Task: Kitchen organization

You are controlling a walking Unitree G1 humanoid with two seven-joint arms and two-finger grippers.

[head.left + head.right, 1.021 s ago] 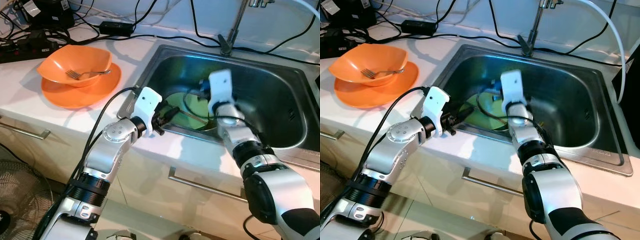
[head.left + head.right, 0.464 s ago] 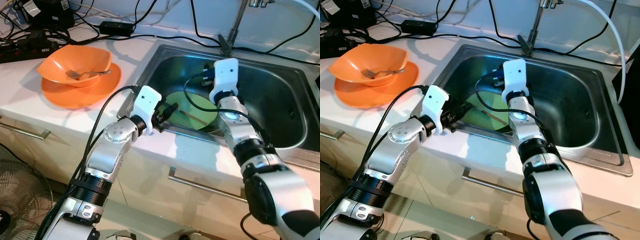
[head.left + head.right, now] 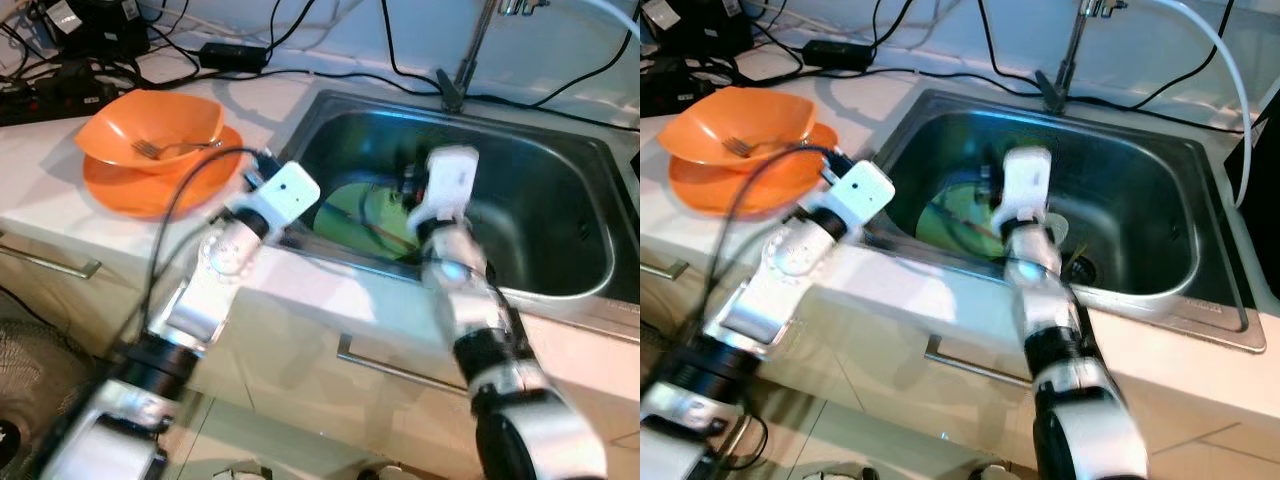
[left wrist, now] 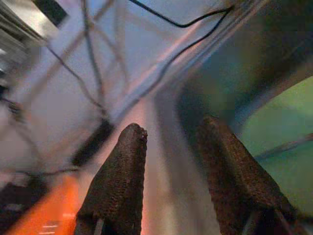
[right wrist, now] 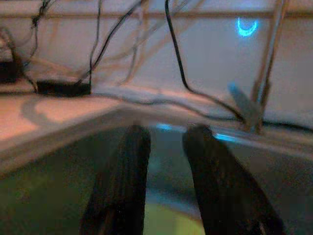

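Right hand [image 5: 164, 181] apart (empty), over sink [image 3: 560, 190]

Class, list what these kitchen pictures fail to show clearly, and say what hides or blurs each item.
1. Round green plate in the steel sink: partly covered by the right arm, eye views.
2. Left arm: motion-blurred, eye views.
3. Silver fork in the orange bowl: too small for detail.
4. Faucet: top cut off by the edge.

Bright head views – arms motion-blurred – wrist views dim and soft.
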